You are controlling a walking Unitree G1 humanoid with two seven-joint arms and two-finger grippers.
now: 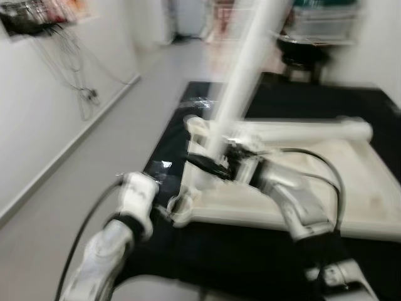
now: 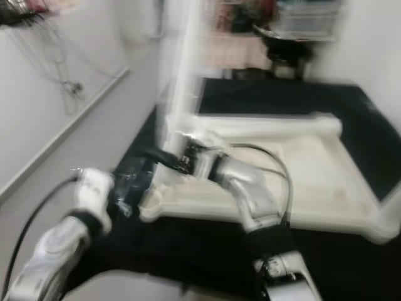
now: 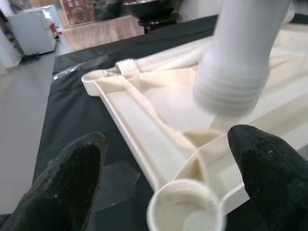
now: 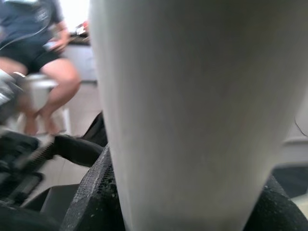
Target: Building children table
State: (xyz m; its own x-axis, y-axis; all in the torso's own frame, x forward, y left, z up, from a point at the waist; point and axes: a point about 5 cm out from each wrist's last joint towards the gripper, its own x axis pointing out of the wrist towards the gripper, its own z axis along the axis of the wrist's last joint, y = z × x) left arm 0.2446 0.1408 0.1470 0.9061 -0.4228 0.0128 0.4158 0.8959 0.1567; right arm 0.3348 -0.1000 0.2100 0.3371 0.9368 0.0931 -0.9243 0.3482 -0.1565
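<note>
A cream table top [image 1: 326,188] lies upside down on a black mat [image 1: 301,100], with threaded sockets at its corners. My right gripper [image 1: 213,164] is shut on a white table leg [image 1: 241,75] that stands nearly upright, its threaded end [image 3: 231,91] hovering just above the frame beside the near-left corner socket [image 3: 185,211]. One more leg [image 1: 301,130] lies across the table top's far edge. My left gripper [image 3: 168,178] is open, its black fingers [image 3: 67,178] either side of the near-left corner socket [image 1: 178,205].
A white wall with hanging cables [image 1: 75,69] runs along the left, grey floor beside the mat. A black stool [image 1: 304,53] and shelving stand beyond the mat. A seated person [image 4: 43,57] appears in the right wrist view.
</note>
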